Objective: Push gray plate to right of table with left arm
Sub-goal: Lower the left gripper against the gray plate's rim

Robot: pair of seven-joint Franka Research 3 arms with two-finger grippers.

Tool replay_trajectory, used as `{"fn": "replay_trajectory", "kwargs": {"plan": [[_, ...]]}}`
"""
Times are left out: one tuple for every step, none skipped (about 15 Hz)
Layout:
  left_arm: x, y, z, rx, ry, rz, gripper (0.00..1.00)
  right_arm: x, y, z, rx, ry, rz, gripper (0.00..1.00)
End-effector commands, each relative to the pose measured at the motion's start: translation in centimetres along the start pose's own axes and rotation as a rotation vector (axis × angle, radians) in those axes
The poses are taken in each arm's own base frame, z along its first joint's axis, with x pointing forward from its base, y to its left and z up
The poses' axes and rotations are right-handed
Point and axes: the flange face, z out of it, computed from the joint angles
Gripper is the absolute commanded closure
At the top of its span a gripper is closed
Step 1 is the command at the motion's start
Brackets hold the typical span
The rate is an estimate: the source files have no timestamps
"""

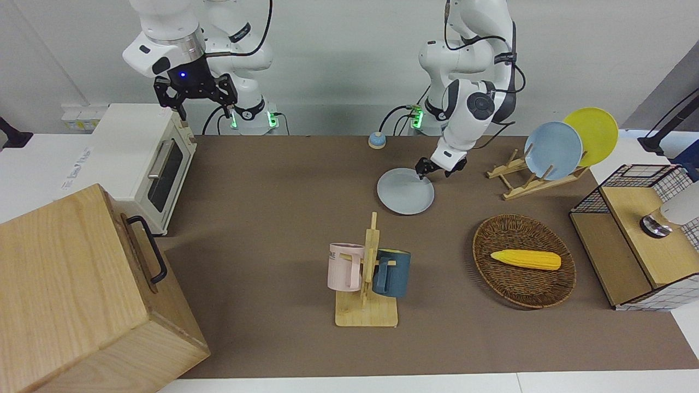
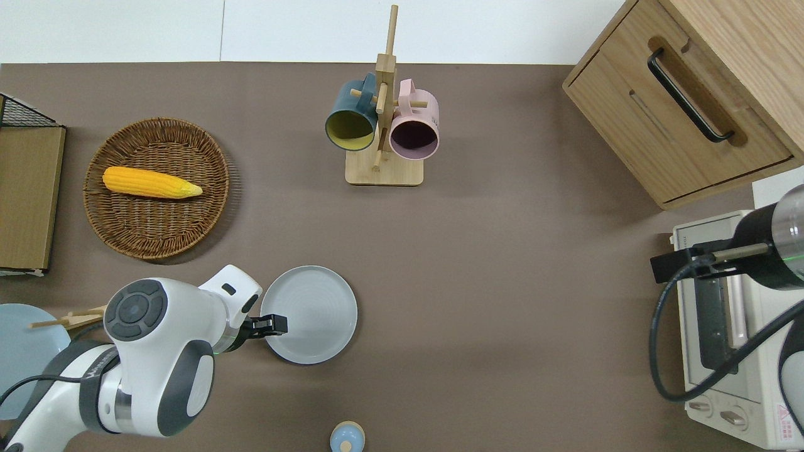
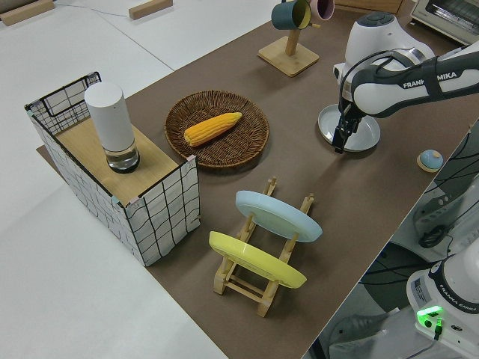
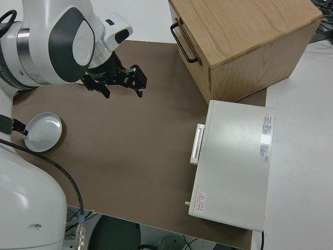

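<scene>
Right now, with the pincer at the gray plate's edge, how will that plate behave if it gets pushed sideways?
The gray plate lies flat on the brown mat, so it will probably slide, not tip. Being round and pushed at its rim by the left pincer, it may turn off line. It looks stiff, so it should not bend.

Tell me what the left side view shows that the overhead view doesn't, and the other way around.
Only the left side view shows the yellow plate on the wooden plate rack and the white cylinder on the wire-sided box. The overhead view shows more of the wooden cabinet and the toaster oven. Both show the left gripper at the gray plate, the corn in the wicker basket, and the mug rack.
</scene>
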Motion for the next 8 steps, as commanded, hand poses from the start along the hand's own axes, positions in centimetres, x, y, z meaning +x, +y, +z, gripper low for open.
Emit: {"fn": "replay_trajectory", "kwargs": {"plan": [[0.4,-0.1,0.5,-0.021,0.007,-0.021,0.09,-0.5,0.1,-0.2,-0.001,-0.006,-0.004,0.005],[0.6,-0.3,0.8,-0.027,0.001,-0.030,0.13,-0.5,0.1,-0.2,-0.001,-0.006,-0.004,0.005],[0.8,-0.4,1.1,-0.029,0.001,-0.036,0.20,-0.5,0.1,-0.2,-0.002,-0.006,-0.004,0.005],[0.8,-0.4,1.3,-0.036,-0.004,-0.042,0.28,-0.5,0.1,-0.2,-0.001,-0.006,-0.004,0.005],[0.8,-0.3,1.4,-0.042,-0.007,-0.047,0.37,-0.5,0.1,-0.2,-0.001,-0.006,-0.004,0.005],[0.8,-0.2,1.6,-0.049,-0.012,-0.053,0.48,-0.5,0.1,-0.2,-0.002,-0.006,-0.004,0.005],[0.8,-0.2,1.6,-0.055,-0.014,-0.058,0.64,-0.5,0.1,-0.2,-0.002,-0.006,-0.004,0.005],[0.9,-0.2,1.5,-0.060,-0.006,-0.061,0.73,-0.5,0.1,-0.2,-0.001,-0.006,-0.004,0.005]]}}
